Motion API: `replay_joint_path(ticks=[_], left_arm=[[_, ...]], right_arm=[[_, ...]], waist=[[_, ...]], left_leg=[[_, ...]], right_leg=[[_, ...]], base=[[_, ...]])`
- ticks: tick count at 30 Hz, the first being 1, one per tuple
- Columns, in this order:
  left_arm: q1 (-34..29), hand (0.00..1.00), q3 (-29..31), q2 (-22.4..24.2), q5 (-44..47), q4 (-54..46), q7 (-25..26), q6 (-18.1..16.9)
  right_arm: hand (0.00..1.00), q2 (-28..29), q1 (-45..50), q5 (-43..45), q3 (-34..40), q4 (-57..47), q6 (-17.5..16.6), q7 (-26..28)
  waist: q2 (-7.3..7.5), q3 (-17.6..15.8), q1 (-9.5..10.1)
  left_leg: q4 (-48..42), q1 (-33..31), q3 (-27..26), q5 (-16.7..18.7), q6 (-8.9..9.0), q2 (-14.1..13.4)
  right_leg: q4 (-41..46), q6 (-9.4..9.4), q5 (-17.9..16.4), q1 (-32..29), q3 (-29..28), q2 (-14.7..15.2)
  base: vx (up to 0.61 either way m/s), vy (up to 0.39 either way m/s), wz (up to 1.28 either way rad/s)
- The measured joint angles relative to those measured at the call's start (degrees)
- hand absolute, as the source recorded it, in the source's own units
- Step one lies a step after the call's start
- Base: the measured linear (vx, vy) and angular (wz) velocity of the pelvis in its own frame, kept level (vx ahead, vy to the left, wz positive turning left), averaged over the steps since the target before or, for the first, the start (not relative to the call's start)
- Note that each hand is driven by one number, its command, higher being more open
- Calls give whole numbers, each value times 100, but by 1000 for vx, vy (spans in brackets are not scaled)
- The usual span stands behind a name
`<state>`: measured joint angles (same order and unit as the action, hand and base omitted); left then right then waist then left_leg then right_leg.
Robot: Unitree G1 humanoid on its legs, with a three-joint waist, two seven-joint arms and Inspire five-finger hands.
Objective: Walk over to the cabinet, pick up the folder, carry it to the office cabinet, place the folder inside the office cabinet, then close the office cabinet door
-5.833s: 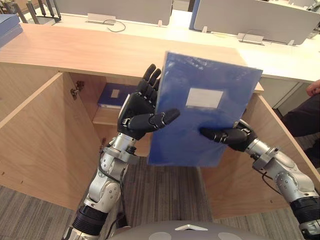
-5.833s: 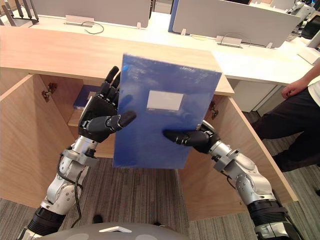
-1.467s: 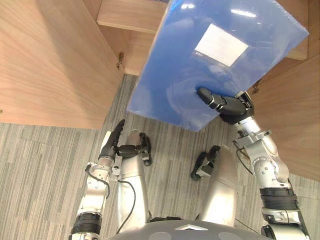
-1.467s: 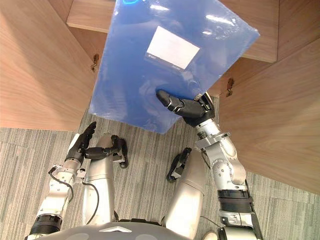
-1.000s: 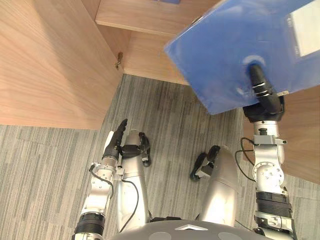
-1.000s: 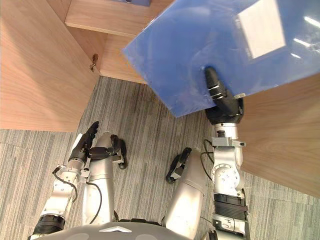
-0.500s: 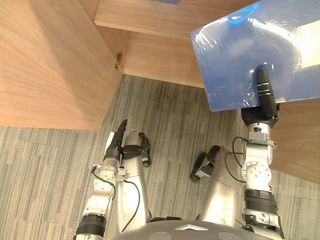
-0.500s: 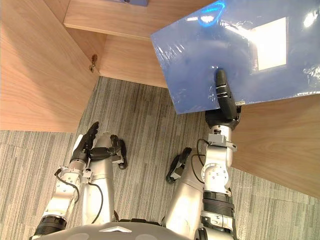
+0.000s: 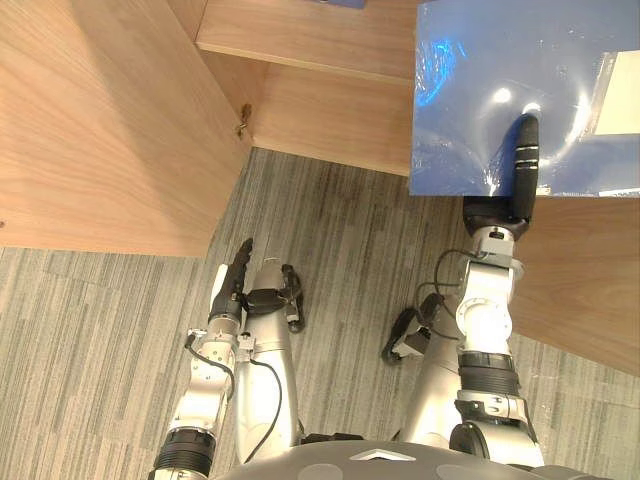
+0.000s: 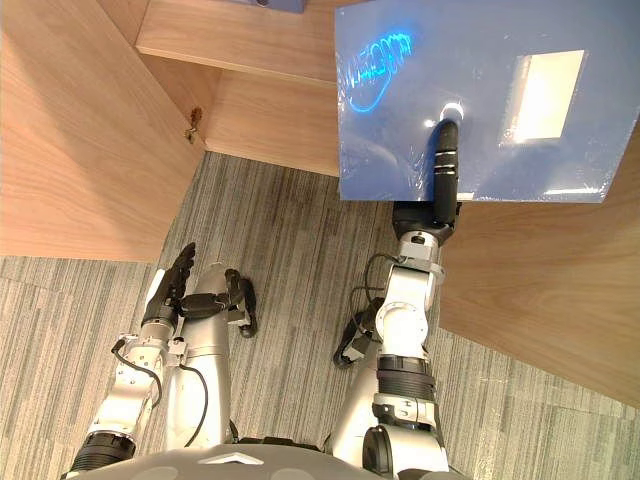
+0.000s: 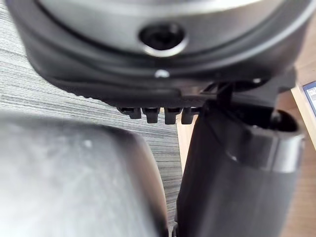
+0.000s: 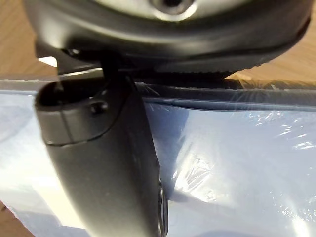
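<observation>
Blue and glossy, the folder (image 9: 500,80) is hanging before the right side of the open office cabinet (image 9: 320,110) in the left eye view, partly covering the cabinet's right door (image 9: 590,290). The right hand (image 9: 498,210) is gripping its lower edge, with the thumb (image 9: 525,150) lying up the face and the fingers hidden behind. The left hand (image 9: 232,288) is hanging below the cabinet's left door (image 9: 100,130), over the grey carpet floor (image 9: 340,230), with fingers straight and holding nothing.

In the right eye view the folder's white label (image 10: 547,95) is showing beside the thumb, and a dark blue item (image 10: 268,4) is lying on the cabinet's shelf (image 10: 240,40).

In the left wrist view the left hand is hovering over the carpet.

In the right wrist view the thumb is pressing onto the folder's crinkled plastic cover, with the folder's edge sitting under the palm.
</observation>
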<state>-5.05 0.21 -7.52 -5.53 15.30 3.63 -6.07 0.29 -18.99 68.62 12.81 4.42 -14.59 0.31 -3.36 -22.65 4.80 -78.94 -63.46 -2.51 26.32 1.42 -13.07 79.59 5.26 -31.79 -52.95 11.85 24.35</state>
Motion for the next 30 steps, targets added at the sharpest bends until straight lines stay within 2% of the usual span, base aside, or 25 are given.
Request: replay_joint_path(ticks=[10, 14, 20, 30], left_arm=[[7, 100, 5, 28, 70, 161, 3, -20], [-2, 100, -3, 44, 74, 288, 2, -21], [0, 100, -56, 44, 117, 330, 0, -39], [0, 100, -264, 45, 291, 442, -32, -130]], right_arm=[[0, -5, -521, 650, 226, 466, -305, -263], [0, -33, -843, 744, 424, 507, -490, -351], [0, -88, -1152, 883, 681, 702, -618, -371], [0, -704, -1861, 1101, 1146, 1068, -851, -596]], waist=[[-24, 13, 132], [-113, 67, 149], [-141, 84, 151], [-245, 147, 270]], left_leg=[[136, 195, -18, -20, -1, 98], [204, 201, -23, -59, -32, 165], [217, 210, 10, -83, -59, 191], [233, 194, 50, -87, -67, 256]], right_leg=[[-104, 19, -9, 218, 44, 75], [-143, 43, -21, 244, 81, 134], [-179, 59, -30, 313, 135, 148], [-200, 88, -45, 375, 213, 210]], base=[[7, 0, 4], [18, -4, 8], [13, 2, 3], [3, 3, 4]])
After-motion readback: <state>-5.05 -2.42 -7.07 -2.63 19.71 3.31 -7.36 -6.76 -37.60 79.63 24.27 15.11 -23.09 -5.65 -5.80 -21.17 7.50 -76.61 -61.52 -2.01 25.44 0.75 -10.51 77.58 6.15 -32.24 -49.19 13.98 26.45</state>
